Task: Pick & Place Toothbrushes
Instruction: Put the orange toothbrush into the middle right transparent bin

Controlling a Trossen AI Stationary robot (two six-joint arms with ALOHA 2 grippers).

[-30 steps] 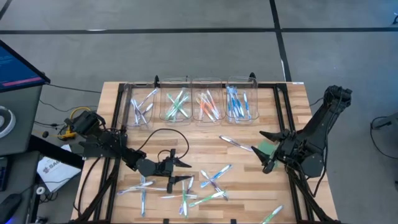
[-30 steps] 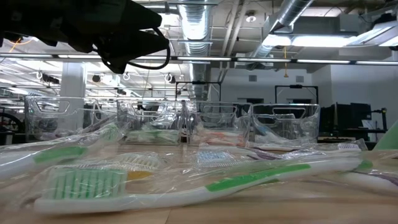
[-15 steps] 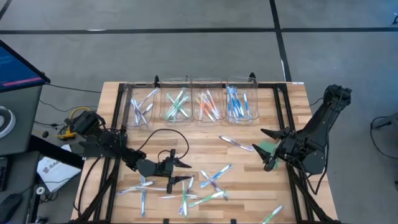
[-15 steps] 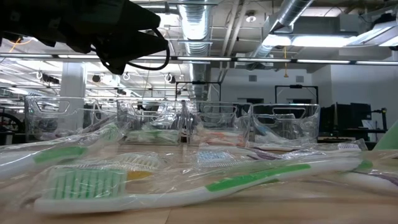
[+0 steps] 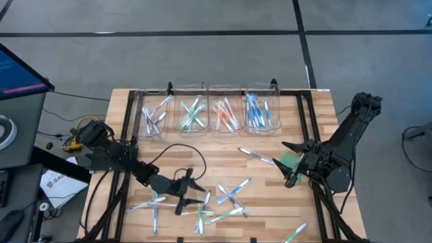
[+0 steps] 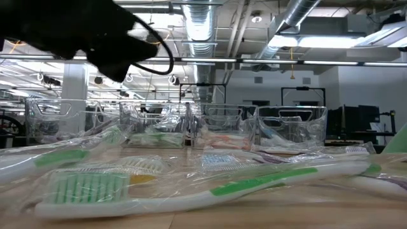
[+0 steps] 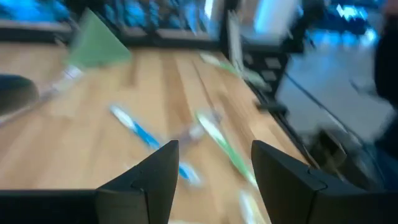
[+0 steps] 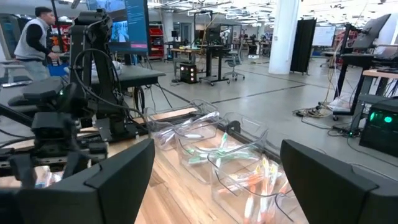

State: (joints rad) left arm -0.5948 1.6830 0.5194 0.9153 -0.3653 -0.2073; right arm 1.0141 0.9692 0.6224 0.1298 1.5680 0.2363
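Loose toothbrushes lie scattered on the wooden table's near half, most in clear wrappers; a green one lies right in front of the low camera. My left gripper hovers open over the near-left cluster, nothing between its fingers; past them lie a blue toothbrush and a green one. My right gripper stands open and raised at the table's right side, facing the bins.
Four clear bins stand in a row at the far edge, each holding toothbrushes of one colour. A flat green piece shows at my right gripper. A black cable loops over the table by the left arm. A person stands beyond the table.
My left gripper has stayed in place but swung its fingers from pointing toward the table's right edge to slanting toward the near edge, over the loose toothbrushes. It has stayed open.
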